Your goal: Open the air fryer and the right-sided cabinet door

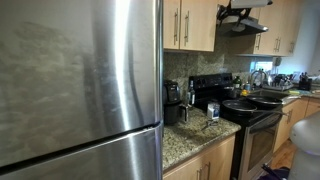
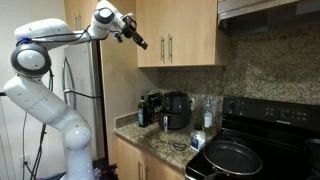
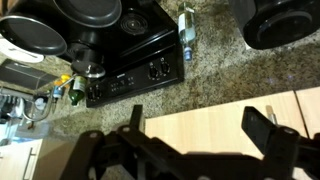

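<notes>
Air fryer (image 2: 177,110): small, black, rounded, upright at back edge of surface (image 2: 160,142), near wall; drawer pushed in. Right-sided cabinet door (image 2: 192,30): tall, light-brown wood, slim silver bar handle along left edge; shut, flush with its twin, above surface.

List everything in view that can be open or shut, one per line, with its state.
gripper: open, holding nothing
right-sided cabinet door: shut
twin cabinet door: shut
air fryer: drawer shut
oven door: shut
fridge: shut
</notes>
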